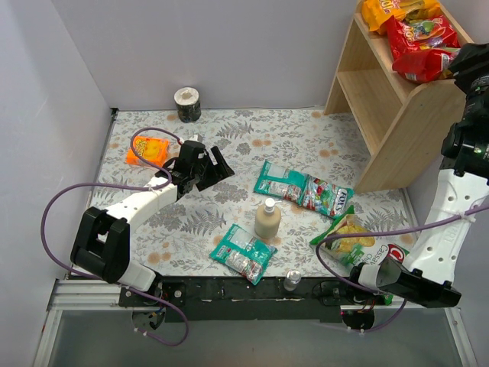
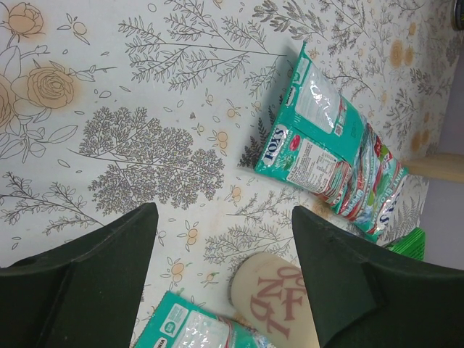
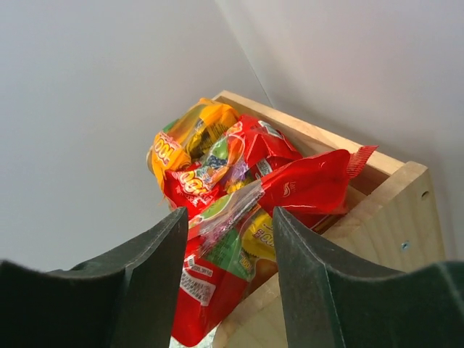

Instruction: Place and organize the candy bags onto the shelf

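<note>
Your left end effector (image 2: 225,279) hangs spread wide over the surface (image 2: 145,87), with the teal candy bags (image 2: 330,148) just ahead. Light, limp, slick film: pinch a crimped edge. Right end effector (image 3: 226,217) parted, right at the red bags (image 3: 290,188) on the shelf (image 3: 391,196).

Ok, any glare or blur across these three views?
Top external: evenly lit, sharp throughout. Left wrist: white glare on the glossy teal-and-white candy bag; left claw dark, featureless. Right wrist: sheen on the crinkled glossy red candy bag; right claw near-black, softly focused.

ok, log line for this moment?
left gripper: open, above table | right gripper: open, at shelf top | shelved: orange-yellow bag, two red bags | on table: three teal bags
</note>
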Motion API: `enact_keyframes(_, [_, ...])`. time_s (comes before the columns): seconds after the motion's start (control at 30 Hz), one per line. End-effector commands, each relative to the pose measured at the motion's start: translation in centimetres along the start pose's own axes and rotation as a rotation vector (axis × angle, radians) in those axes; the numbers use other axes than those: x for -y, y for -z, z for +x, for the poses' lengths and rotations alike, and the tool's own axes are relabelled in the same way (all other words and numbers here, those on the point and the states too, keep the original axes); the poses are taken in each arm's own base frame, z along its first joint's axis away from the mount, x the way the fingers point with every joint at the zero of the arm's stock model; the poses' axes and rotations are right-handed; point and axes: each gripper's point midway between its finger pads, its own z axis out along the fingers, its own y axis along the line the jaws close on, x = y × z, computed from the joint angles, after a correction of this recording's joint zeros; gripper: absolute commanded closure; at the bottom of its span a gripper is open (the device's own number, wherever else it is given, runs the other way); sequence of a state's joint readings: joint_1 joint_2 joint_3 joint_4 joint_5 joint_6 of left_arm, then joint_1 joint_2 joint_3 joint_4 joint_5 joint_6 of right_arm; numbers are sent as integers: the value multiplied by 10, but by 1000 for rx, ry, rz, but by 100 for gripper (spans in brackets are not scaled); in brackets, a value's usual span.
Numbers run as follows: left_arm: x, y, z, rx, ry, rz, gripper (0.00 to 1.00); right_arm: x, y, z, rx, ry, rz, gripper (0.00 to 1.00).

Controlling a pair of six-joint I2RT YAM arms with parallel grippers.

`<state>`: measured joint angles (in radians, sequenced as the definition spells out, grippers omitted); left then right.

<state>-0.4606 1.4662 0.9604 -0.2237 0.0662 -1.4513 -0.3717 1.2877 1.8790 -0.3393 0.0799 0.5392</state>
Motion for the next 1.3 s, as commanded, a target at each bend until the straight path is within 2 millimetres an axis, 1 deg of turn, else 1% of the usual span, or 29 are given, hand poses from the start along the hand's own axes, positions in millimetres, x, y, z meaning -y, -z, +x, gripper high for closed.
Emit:
enact_keyframes(0.0, [14,7,-9,24,-14,41,25,-14,16,-41,143,-3,-32,44])
enact_keyframes(0.03, [14,8,-9,26,-14,43,26,-14,15,-40,138,-2,-31,49])
enact_keyframes(0.07, [15,8,-9,26,-14,46,25,-17,16,-44,144,-1,-35,51])
enact_keyframes(0.1, [14,8,-8,22,-14,43,26,-18,15,-44,143,-1,-41,52])
enact_keyframes(0.13, [14,8,-7,20,-15,45,25,-20,10,-42,130,8,-51,54])
enact_keyframes(0.17, [14,8,-7,18,-14,45,25,-26,11,-48,131,10,-64,55])
enact_keyframes(0.2, [15,8,-7,17,-14,49,25,-29,9,-50,122,11,-71,55])
enact_keyframes(0.23, [14,8,-5,11,-15,50,25,-27,-6,-38,80,14,-73,55])
enact_keyframes(0.27, [15,9,-4,7,-17,54,25,-24,-10,-30,42,11,-59,53])
enact_keyframes(0.3, [16,8,-3,0,-17,62,25,-30,-10,-36,47,9,-73,51])
enact_keyframes(0.33, [16,9,-2,-3,-19,63,25,-26,-21,-24,14,7,-58,48])
enact_keyframes(0.43, [16,9,0,-17,-26,68,24,-25,-27,-12,0,17,-29,40])
enact_keyframes(0.5, [18,9,0,-21,-31,70,24,-23,-29,-6,-11,21,-14,38])
enact_keyframes(0.6, [19,8,-1,-27,-31,63,24,-15,-31,7,-45,21,19,38])
enact_keyframes(0.63, [18,8,-1,-30,-34,57,24,-10,-33,17,-66,21,31,40])
enact_keyframes(0.7, [16,8,0,-32,-35,51,24,-6,-35,27,-87,22,34,41])
enact_keyframes(0.73, [16,9,-1,-31,-36,52,24,-1,-38,35,-104,24,46,45])
enact_keyframes(0.8, [15,9,0,-32,-38,47,24,3,-41,41,-115,27,54,49])
enact_keyframes(0.9, [14,10,0,-27,-38,42,24,8,-50,52,-133,36,60,64])
enact_keyframes(0.97, [13,9,1,-33,-37,39,24,10,-54,57,-141,41,64,69])
enact_keyframes(1.0, [12,9,1,-31,-37,38,24,12,-58,62,-148,46,63,73])
enact_keyframes(1.07, [13,9,0,-30,-40,37,24,15,-62,65,-150,50,72,77])
enact_keyframes(1.1, [12,8,0,-29,-41,34,24,19,-65,70,-158,52,85,78])
enact_keyframes(1.2, [10,7,0,-29,-47,25,24,27,-72,79,-174,56,104,80])
enact_keyframes(1.27, [10,7,-1,-28,-50,24,24,30,-75,81,-176,55,113,80])
